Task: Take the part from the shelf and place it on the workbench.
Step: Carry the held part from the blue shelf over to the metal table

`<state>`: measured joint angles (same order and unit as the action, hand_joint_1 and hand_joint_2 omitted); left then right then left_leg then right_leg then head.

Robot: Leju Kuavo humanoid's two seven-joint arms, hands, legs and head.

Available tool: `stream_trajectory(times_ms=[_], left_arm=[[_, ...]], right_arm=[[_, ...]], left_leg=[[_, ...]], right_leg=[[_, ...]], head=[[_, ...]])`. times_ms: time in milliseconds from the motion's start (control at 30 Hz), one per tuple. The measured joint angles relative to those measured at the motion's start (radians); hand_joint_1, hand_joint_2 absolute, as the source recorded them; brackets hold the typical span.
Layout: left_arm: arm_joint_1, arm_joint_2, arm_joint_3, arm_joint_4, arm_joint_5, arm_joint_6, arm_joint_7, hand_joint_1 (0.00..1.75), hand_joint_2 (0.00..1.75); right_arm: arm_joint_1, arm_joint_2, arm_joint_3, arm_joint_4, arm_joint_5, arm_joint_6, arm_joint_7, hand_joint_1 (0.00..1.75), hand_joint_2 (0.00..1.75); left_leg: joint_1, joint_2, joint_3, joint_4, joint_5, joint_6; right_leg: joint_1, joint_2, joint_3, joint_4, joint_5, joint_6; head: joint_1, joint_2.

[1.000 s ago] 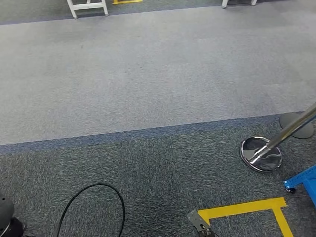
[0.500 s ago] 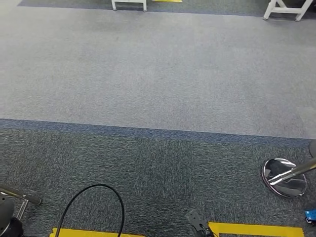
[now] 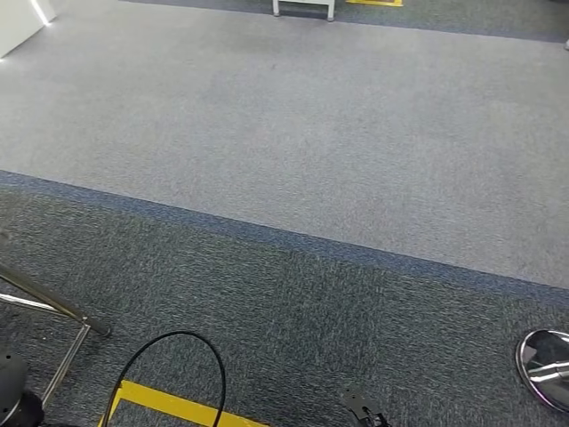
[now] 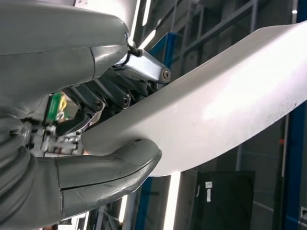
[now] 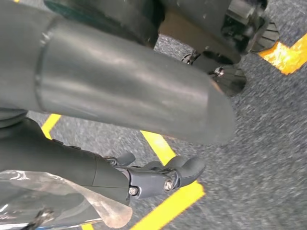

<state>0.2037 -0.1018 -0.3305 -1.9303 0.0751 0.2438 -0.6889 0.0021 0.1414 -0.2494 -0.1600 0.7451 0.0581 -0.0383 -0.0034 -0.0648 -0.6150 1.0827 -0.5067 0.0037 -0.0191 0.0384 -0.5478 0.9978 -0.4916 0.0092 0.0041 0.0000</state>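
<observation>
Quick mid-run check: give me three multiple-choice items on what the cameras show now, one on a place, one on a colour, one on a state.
1. Where in the head view is the chrome round base?
A lower right
B upper left
C centre

2. What colour is the floor tape?
A red
B yellow
C white

3. What is the left hand doing?
A hanging empty
B gripping a white curved part
C pressing the carpet

Answers:
1 A, it sits at the lower right edge.
2 B, the strip by the black cable is yellow.
3 B, thumb and fingers clamp the part from both sides.
</observation>
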Motion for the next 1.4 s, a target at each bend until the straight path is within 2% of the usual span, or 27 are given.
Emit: stream_trajectory(times_ms=[33, 100, 133, 167, 200, 267, 333, 400, 433, 500, 567, 600, 633, 667, 733, 800, 867, 933, 1000, 1067, 1133, 1167, 1200, 1233, 1300, 1367, 1400], left_arm=[[-0.002, 0.0, 0.0, 0.0, 0.0, 0.0, 0.0, 1.75, 1.75], [-0.002, 0.002, 0.0, 0.001, 0.0, 0.0, 0.0, 1.75, 1.75], [-0.002, 0.003, 0.0, 0.002, 0.0, 0.0, 0.0, 1.75, 1.75], [-0.002, 0.003, 0.0, 0.002, 0.0, 0.0, 0.0, 1.75, 1.75], [-0.002, 0.004, 0.0, 0.003, 0.0, 0.0, 0.0, 1.75, 1.75], [-0.002, 0.004, 0.0, 0.003, 0.0, 0.0, 0.0, 1.75, 1.75], [-0.003, 0.004, 0.0, 0.003, 0.0, 0.0, 0.0, 1.75, 1.75], [-0.001, 0.004, 0.0, 0.003, 0.0, 0.0, 0.0, 1.75, 1.75], [0.001, 0.004, 0.0, 0.003, 0.0, 0.0, 0.0, 1.75, 1.75], [-0.001, 0.003, 0.0, 0.003, 0.0, -0.001, 0.0, 1.75, 1.75], [-0.004, 0.002, -0.003, 0.003, 0.0, -0.004, 0.002, 1.75, 1.75], [-0.005, 0.001, -0.004, 0.003, 0.0, -0.005, 0.003, 1.75, 1.75], [-0.006, 0.001, -0.005, 0.004, 0.0, -0.006, 0.004, 1.75, 1.75], [-0.008, 0.001, -0.005, 0.004, 0.001, -0.007, 0.005, 1.75, 1.75], [-0.012, 0.001, -0.006, 0.006, 0.003, -0.007, 0.006, 1.75, 1.75], [-0.017, 0.001, -0.006, 0.006, 0.006, -0.007, 0.009, 1.75, 1.75], [-0.019, 0.001, -0.006, 0.007, 0.008, -0.007, 0.012, 1.75, 1.75], [-0.019, 0.001, -0.005, 0.008, 0.009, -0.007, 0.013, 1.75, 1.75], [-0.021, 0.001, -0.005, 0.008, 0.009, -0.006, 0.012, 1.75, 1.75], [-0.024, 0.002, -0.005, 0.009, 0.009, -0.005, 0.011, 1.75, 1.75], [-0.021, 0.003, -0.005, 0.009, 0.009, -0.003, 0.011, 1.75, 1.75], [-0.019, 0.003, -0.004, 0.01, 0.009, -0.001, 0.011, 1.75, 1.75], [-0.018, 0.004, -0.004, 0.01, 0.009, -0.001, 0.011, 1.75, 1.75], [-0.017, 0.004, -0.004, 0.01, 0.01, -0.003, 0.011, 1.75, 1.75], [-0.019, 0.004, -0.006, 0.01, 0.015, -0.022, 0.016, 1.75, 1.75], [-0.029, 0.004, -0.016, 0.015, 0.021, -0.046, 0.028, 1.75, 1.75], [-0.038, 0.004, -0.026, 0.021, 0.023, -0.053, 0.033, 1.75, 1.75]], right_arm=[[0.001, 0.0, 0.0, 0.0, 0.0, 0.0, 0.0, 0.0, 0.0], [0.004, -0.001, -0.001, 0.0, 0.0, 0.001, 0.001, 0.0, 0.0], [0.004, -0.001, -0.002, 0.001, 0.0, 0.001, 0.002, 0.0, 0.0], [0.003, -0.001, -0.002, 0.001, 0.0, 0.001, 0.002, 0.0, 0.0], [0.002, -0.001, -0.002, 0.001, 0.0, 0.001, 0.002, 0.0, 0.0], [0.001, -0.001, -0.002, 0.001, 0.0, 0.001, 0.002, 0.0, 0.0], [0.0, -0.001, -0.002, 0.001, 0.0, 0.001, 0.002, 0.0, 0.0], [-0.002, -0.001, -0.002, 0.001, 0.0, 0.001, 0.002, 0.0, 0.0], [-0.004, 0.0, -0.002, 0.0, 0.0, 0.001, 0.002, 0.0, 0.0], [-0.008, 0.001, -0.002, 0.0, 0.0, -0.001, 0.004, 0.0, 0.0], [-0.008, 0.005, -0.002, 0.0, 0.0, -0.005, 0.015, 0.0, 0.0], [-0.007, 0.008, -0.002, 0.0, -0.001, -0.007, 0.023, 0.0, 0.0], [-0.006, 0.011, -0.002, 0.0, -0.001, -0.009, 0.029, 0.0, 0.0], [-0.006, 0.014, -0.002, 0.0, -0.002, -0.009, 0.033, 0.0, 0.0], [-0.008, 0.019, -0.002, 0.0, -0.002, -0.01, 0.036, 0.0, 0.0], [-0.01, 0.023, -0.002, 0.001, -0.002, -0.009, 0.037, 0.0, 0.0], [-0.01, 0.026, -0.002, 0.001, -0.001, -0.008, 0.039, 0.0, 0.0], [-0.01, 0.028, -0.003, 0.001, 0.001, -0.007, 0.041, 0.0, 0.0], [-0.012, 0.031, -0.005, 0.001, 0.001, -0.007, 0.042, 0.0, 0.0], [-0.012, 0.033, -0.006, 0.001, -0.001, -0.011, 0.043, 0.0, 0.0], [-0.008, 0.034, -0.011, 0.001, -0.006, -0.016, 0.042, 0.0, 0.0], [-0.007, 0.034, -0.014, 0.001, -0.008, -0.019, 0.041, 0.0, 0.0], [-0.007, 0.034, -0.017, 0.001, -0.009, -0.021, 0.039, 0.0, 0.0], [-0.008, 0.035, -0.019, 0.001, -0.013, -0.021, 0.035, 0.0, 0.0], [-0.012, 0.04, -0.026, 0.0, -0.028, -0.02, 0.021, 0.0, 0.0], [-0.019, 0.049, -0.037, 0.0, -0.049, -0.013, 0.014, 0.0, 0.0], [-0.028, 0.054, -0.044, 0.0, -0.057, -0.007, 0.018, 0.0, 0.0]], left_leg=[[0.0, 0.027, -0.026, 0.056, -0.028, -0.005], [0.006, 0.042, -0.08, 0.166, -0.07, -0.012], [0.009, 0.044, -0.093, 0.189, -0.071, -0.014], [0.01, 0.047, -0.087, 0.176, -0.053, -0.015], [0.01, 0.056, -0.062, 0.127, -0.022, -0.013], [0.003, 0.096, 0.002, 0.001, 0.035, -0.005], [-0.007, 0.126, 0.031, -0.06, 0.045, 0.006], [-0.01, 0.114, 0.031, -0.067, 0.042, 0.016], [-0.008, 0.104, 0.033, -0.072, 0.044, 0.021], [0.0, 0.085, 0.039, -0.081, 0.049, 0.031], [0.002, 0.065, 0.04, -0.082, 0.049, 0.036], [0.002, 0.053, 0.04, -0.082, 0.049, 0.037], [0.002, 0.04, 0.04, -0.081, 0.048, 0.037], [0.002, 0.026, 0.041, -0.081, 0.048, 0.037], [0.003, -0.003, 0.044, -0.079, 0.046, 0.034], [0.003, -0.027, 0.04, -0.073, 0.043, 0.028], [0.006, -0.049, 0.03, -0.068, 0.045, 0.016], [0.01, -0.067, 0.024, -0.067, 0.046, 0.003], [0.007, -0.035, 0.006, -0.028, 0.021, -0.007], [0.006, 0.021, -0.045, 0.085, -0.037, -0.015], [0.009, 0.043, -0.1, 0.198, -0.076, -0.021], [0.01, 0.046, -0.107, 0.211, -0.069, -0.022], [0.01, 0.05, -0.094, 0.185, -0.044, -0.021], [0.009, 0.058, -0.064, 0.127, -0.007, -0.018], [0.001, 0.101, 0.002, -0.004, 0.044, -0.007], [-0.009, 0.129, 0.026, -0.058, 0.048, 0.005], [-0.011, 0.123, 0.025, -0.062, 0.046, 0.01]], right_leg=[[0.002, -0.017, 0.004, -0.001, -0.002, -0.004], [0.004, -0.052, 0.008, -0.001, -0.008, -0.009], [0.005, -0.068, 0.01, 0.0, -0.011, -0.009], [0.006, -0.082, 0.012, 0.0, -0.014, -0.008], [0.006, -0.095, 0.017, 0.0, -0.017, -0.006], [0.009, -0.119, 0.026, 0.001, -0.024, 0.0], [0.013, -0.138, 0.031, 0.001, -0.03, 0.009], [0.014, -0.158, 0.037, -0.002, -0.034, 0.02], [0.013, -0.152, 0.038, 0.0, -0.039, 0.026], [0.01, -0.103, 0.016, 0.048, -0.073, 0.034], [0.007, -0.053, -0.049, 0.174, -0.131, 0.037], [0.007, -0.045, -0.085, 0.239, -0.152, 0.038], [0.007, -0.043, -0.111, 0.278, -0.154, 0.038], [0.007, -0.041, -0.119, 0.277, -0.135, 0.038], [0.006, -0.026, -0.084, 0.173, -0.056, 0.035], [0.0, 0.025, -0.032, 0.055, -0.008, 0.033], [-0.001, 0.055, -0.01, 0.016, -0.009, 0.028], [-0.001, 0.034, -0.004, 0.011, -0.008, 0.018], [-0.004, 0.006, 0.004, 0.003, -0.007, 0.006], [-0.003, -0.026, 0.011, -0.001, -0.011, -0.004], [0.0, -0.06, 0.016, -0.001, -0.016, -0.007], [0.0, -0.075, 0.019, -0.001, -0.019, -0.006], [0.001, -0.09, 0.023, -0.001, -0.023, -0.005], [0.001, -0.102, 0.029, -0.001, -0.027, -0.003], [0.005, -0.123, 0.039, 0.0, -0.036, 0.004], [0.01, -0.142, 0.043, 0.001, -0.043, 0.014], [0.012, -0.153, 0.044, 0.001, -0.045, 0.019]], head=[[-0.002, 0.0], [-0.004, 0.0], [-0.004, 0.0], [-0.004, 0.0], [-0.004, 0.0], [-0.004, 0.0], [-0.003, 0.0], [-0.002, 0.0], [-0.001, 0.0], [0.004, 0.0], [0.01, 0.0], [0.012, 0.0], [0.012, 0.0], [0.013, 0.0], [0.013, 0.0], [0.014, 0.0], [0.014, 0.0], [0.014, 0.0], [0.007, 0.0], [-0.001, 0.0], [-0.002, 0.0], [-0.002, 0.0], [-0.002, 0.0], [-0.002, 0.0], [-0.003, 0.0], [-0.001, 0.0], [0.0, 0.0]])
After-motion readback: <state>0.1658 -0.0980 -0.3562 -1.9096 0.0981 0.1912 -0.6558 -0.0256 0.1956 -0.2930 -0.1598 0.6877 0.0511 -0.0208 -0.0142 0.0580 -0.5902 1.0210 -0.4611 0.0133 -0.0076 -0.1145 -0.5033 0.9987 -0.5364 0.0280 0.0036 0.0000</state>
